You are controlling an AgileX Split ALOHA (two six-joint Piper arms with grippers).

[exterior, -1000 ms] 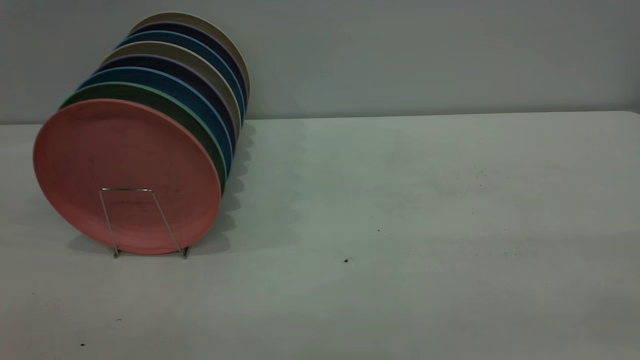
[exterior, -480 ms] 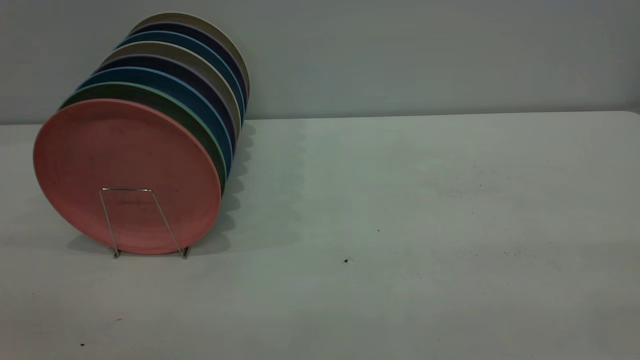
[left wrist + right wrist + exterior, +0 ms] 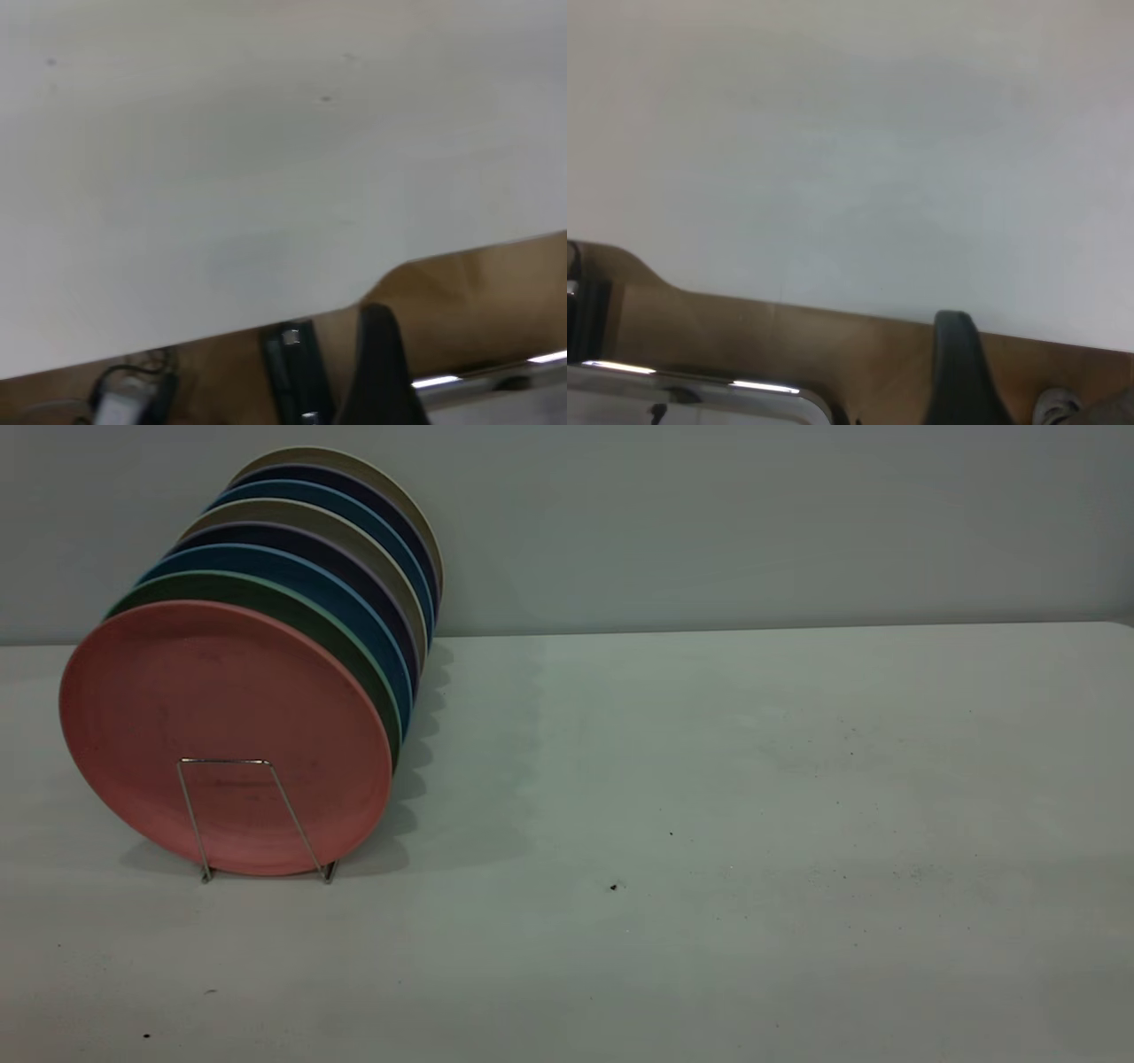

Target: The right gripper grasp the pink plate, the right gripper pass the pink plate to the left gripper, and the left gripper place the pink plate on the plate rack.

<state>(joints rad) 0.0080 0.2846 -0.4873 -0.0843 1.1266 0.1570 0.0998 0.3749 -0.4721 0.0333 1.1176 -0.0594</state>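
Observation:
The pink plate (image 3: 226,735) stands on edge at the front of the plate rack (image 3: 221,760), at the left of the table in the exterior view. A silver wire loop of the rack crosses its lower face. Neither arm shows in the exterior view. In the left wrist view only a black part of the left gripper (image 3: 379,354) shows, off the table's edge. In the right wrist view a black part of the right gripper (image 3: 957,354) shows, also off the table's edge. Both are far from the plate and hold nothing that I can see.
Behind the pink plate stand a green plate (image 3: 266,593), a blue plate (image 3: 292,567) and several more in a row toward the back wall. The white table (image 3: 709,779) stretches to the right. Both wrist views show its edge and brown floor below.

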